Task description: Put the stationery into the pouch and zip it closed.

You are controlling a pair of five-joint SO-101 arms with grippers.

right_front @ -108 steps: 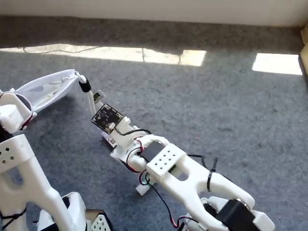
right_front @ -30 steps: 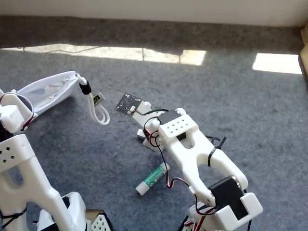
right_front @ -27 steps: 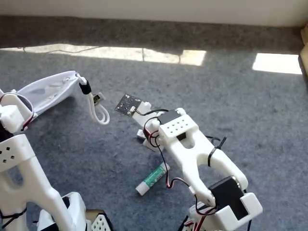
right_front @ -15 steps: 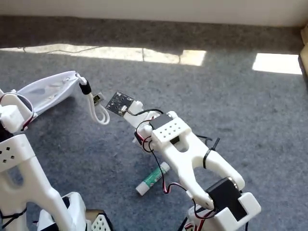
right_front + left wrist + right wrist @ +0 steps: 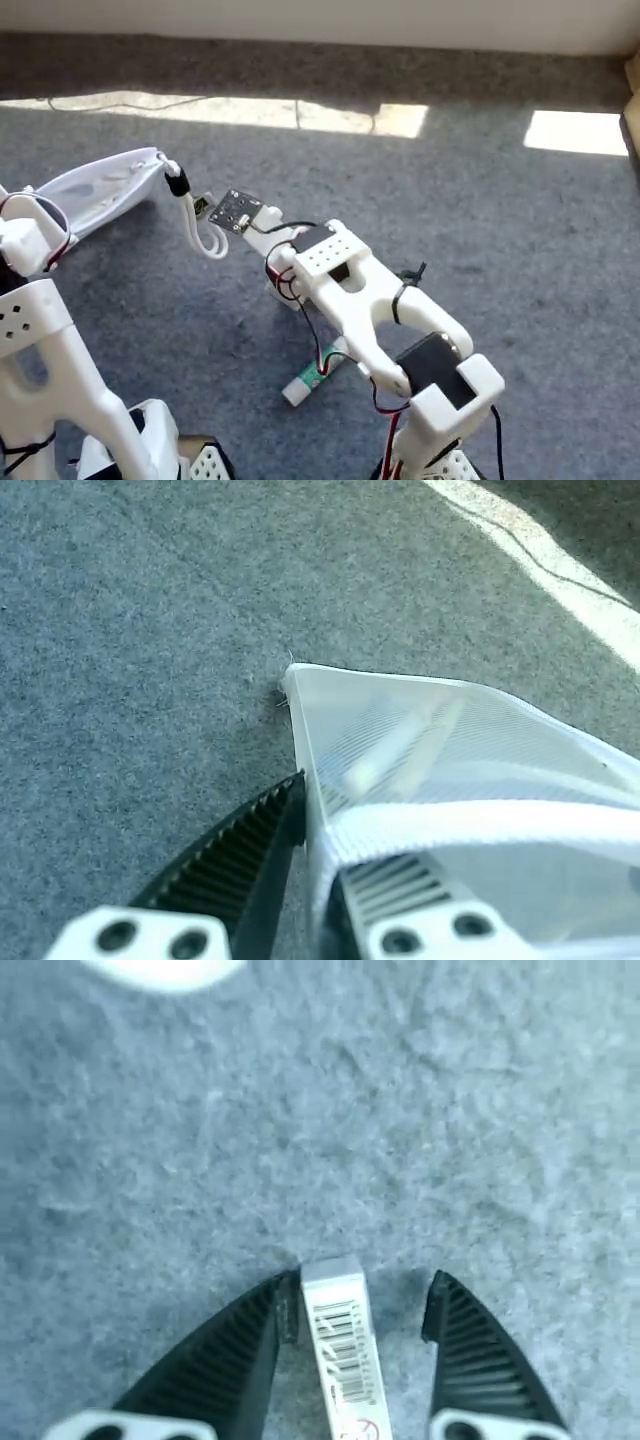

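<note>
The white mesh pouch (image 5: 100, 185) lies at the left of the grey carpet, and a pale pen-like item shows inside it through the mesh (image 5: 400, 745). My left gripper (image 5: 315, 815) is shut on the pouch's edge. Its white strap loop (image 5: 203, 236) trails toward the middle. My right arm (image 5: 340, 290) stretches from the front toward the strap. My right gripper (image 5: 360, 1300) is open and low over the carpet, and a small white barcoded block (image 5: 340, 1340) lies between its fingers. A green and white glue stick (image 5: 312, 374) lies beside the right arm's base.
Grey carpet (image 5: 480, 230) spreads open to the right and far side, crossed by sunlit patches (image 5: 575, 132). A blurred white shape (image 5: 160, 970) lies just ahead of the right gripper. The left arm's white body (image 5: 50, 370) fills the near left corner.
Over the last second the right arm swung left, bringing its wrist close to the strap loop, and it now partly covers the glue stick. The pouch and left arm stayed put.
</note>
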